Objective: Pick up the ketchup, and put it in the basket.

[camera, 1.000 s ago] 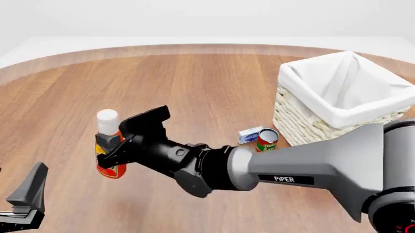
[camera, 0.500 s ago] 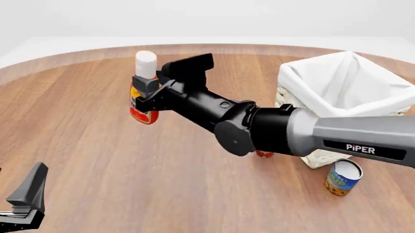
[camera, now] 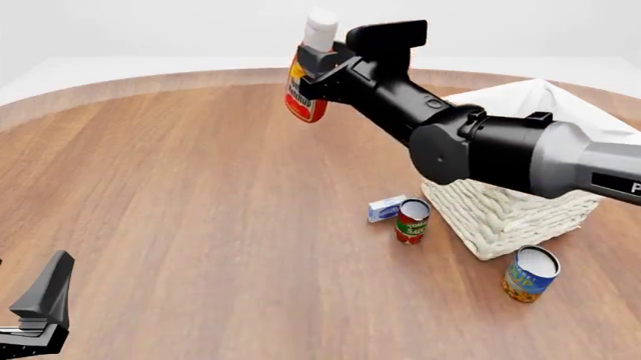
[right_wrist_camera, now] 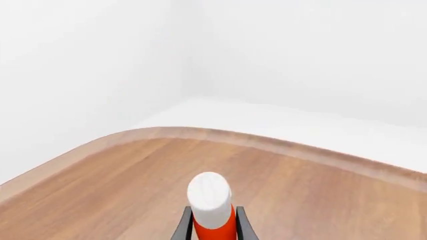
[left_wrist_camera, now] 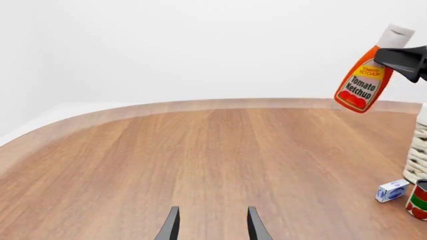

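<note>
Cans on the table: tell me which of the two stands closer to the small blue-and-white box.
The red-and-green tomato sauce can, standing right beside the small blue-and-white box. The blue-and-yellow can stands farther off, past the corner of the cream wicker basket.

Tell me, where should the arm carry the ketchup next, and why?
Probably sideways to its right, until it hangs over the basket. The right gripper holds the ketchup high in the air, cap up, but it looks left of the basket's opening, over bare table. Letting go now would likely miss.
</note>
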Controlling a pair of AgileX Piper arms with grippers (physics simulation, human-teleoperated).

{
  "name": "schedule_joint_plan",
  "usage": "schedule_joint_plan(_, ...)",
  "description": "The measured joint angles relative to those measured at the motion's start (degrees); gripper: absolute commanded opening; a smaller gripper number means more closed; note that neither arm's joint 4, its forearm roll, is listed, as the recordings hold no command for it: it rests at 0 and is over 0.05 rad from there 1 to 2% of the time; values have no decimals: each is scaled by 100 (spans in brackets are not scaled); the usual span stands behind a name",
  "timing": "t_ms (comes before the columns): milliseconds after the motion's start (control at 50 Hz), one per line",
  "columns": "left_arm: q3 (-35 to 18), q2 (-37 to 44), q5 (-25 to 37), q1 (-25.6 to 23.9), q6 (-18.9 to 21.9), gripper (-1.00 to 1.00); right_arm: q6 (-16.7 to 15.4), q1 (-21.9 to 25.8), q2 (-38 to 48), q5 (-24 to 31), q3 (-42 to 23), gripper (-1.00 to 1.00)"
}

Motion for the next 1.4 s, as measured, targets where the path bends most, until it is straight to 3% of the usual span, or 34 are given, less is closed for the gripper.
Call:
schedule_joint_plan(560,0,0,0,0,0,100,-503,-1921,-1509,10,1058,-100)
schedule_joint_plan(820,0,0,0,0,0,100,-579,-2630,-1983,26,1636,-100)
schedule_joint_plan(1400,0,0,0,0,0,100,-541,-3610,-1356,-534,2120,-100)
